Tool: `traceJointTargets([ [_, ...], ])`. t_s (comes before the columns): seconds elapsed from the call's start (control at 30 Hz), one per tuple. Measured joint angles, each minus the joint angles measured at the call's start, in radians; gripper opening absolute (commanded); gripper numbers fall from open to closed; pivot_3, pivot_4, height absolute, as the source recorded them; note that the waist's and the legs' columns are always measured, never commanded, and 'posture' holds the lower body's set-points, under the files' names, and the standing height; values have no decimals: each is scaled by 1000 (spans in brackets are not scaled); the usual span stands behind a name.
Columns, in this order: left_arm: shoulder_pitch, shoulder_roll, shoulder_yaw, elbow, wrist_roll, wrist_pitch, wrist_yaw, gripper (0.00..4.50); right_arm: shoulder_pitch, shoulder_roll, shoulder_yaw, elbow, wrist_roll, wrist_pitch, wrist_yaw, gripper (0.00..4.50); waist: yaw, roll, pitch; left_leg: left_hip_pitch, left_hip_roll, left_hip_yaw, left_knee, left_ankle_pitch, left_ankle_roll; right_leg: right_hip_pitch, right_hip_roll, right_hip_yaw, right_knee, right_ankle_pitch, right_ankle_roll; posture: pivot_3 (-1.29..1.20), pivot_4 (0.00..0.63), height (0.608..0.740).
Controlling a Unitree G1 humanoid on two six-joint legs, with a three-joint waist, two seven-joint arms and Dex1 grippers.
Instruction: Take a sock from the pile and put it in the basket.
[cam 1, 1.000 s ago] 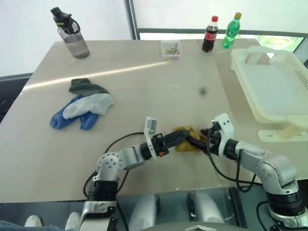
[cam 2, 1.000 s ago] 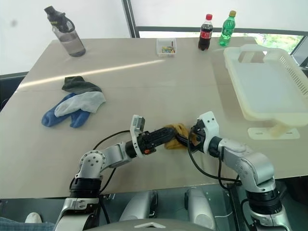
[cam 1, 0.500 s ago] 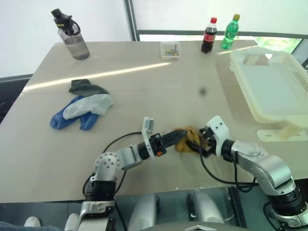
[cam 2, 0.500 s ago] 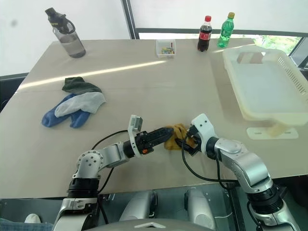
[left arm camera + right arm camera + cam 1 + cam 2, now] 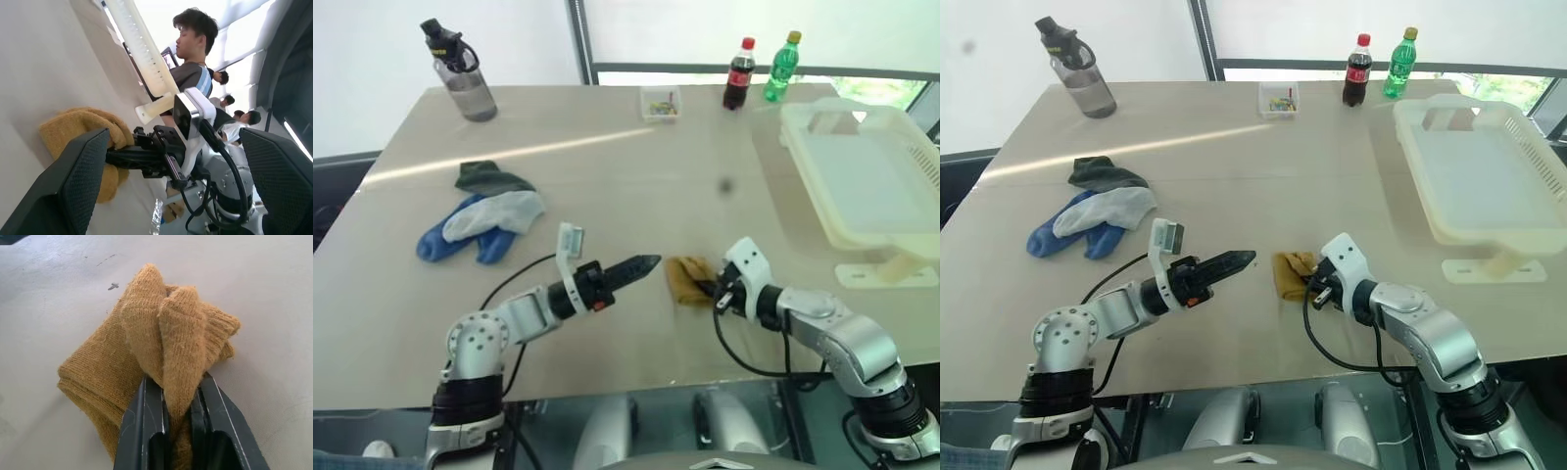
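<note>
Right gripper (image 5: 178,406) pinched on a fold of the mustard sock (image 5: 146,362), sock on the table near edge.

Grasp looks made; lift and carry to the cream basket (image 5: 862,220) far right remain. Left gripper (image 5: 641,263) spread wide, empty, just left of sock. Remaining socks (image 5: 480,220) sit well left.

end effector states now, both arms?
Left end effector: open, holding nothing.
Right end effector: closed on the mustard sock, which lies on the table.
</note>
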Motion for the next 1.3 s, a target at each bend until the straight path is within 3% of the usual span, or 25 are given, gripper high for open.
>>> traceJointTargets([
  [0.23, 23, 160, -70, -133, 163, -90, -149, 4500, -19, 29, -82, 28, 68, 56, 10, 55, 2, 1, 1, -1, 0, 1, 0, 0, 0, 0, 0, 1, 0, 0, 0, 0, 150, 740],
  [0.3, 17, 241, -105, -169, 294, -186, -201, 4500, -51, 24, -158, 56, 91, 92, 1, 55, 3, 2, 4, -2, 0, 4, 0, 0, 0, -2, 0, 1, 0, 0, 0, 0, 150, 740],
  [0.4, -15, 286, -123, -172, 413, -285, -233, 4500, -78, -24, -229, 72, 93, 108, 0, 55, 6, 4, 6, -4, -1, 7, -1, 0, 0, -3, -1, 1, -2, 0, 0, 0, 150, 740],
  [0.67, -191, 264, -134, -173, 513, -391, -220, 4500, -184, -143, -406, 132, 132, 130, 22, 55, 3, 4, 9, -16, -1, 6, -1, 0, 0, -13, 0, 0, -4, 3, 4, 0, 150, 740],
  [1.03, -313, 177, -142, -213, 487, -381, -184, 4500, -410, -206, -616, 355, 161, 106, -26, 55, 4, 5, 11, -19, -2, 7, 0, 0, 0, -17, -1, 1, 1, 3, 4, 0, 150, 740],
  [1.3, -328, 166, -149, -212, 483, -370, -187, 4500, -392, -191, -586, 329, 189, 119, -11, 55, 2, 5, 12, -18, -2, 7, 3, 0, 0, -18, -1, 1, 6, 3, 4, 0, 150, 740],
])
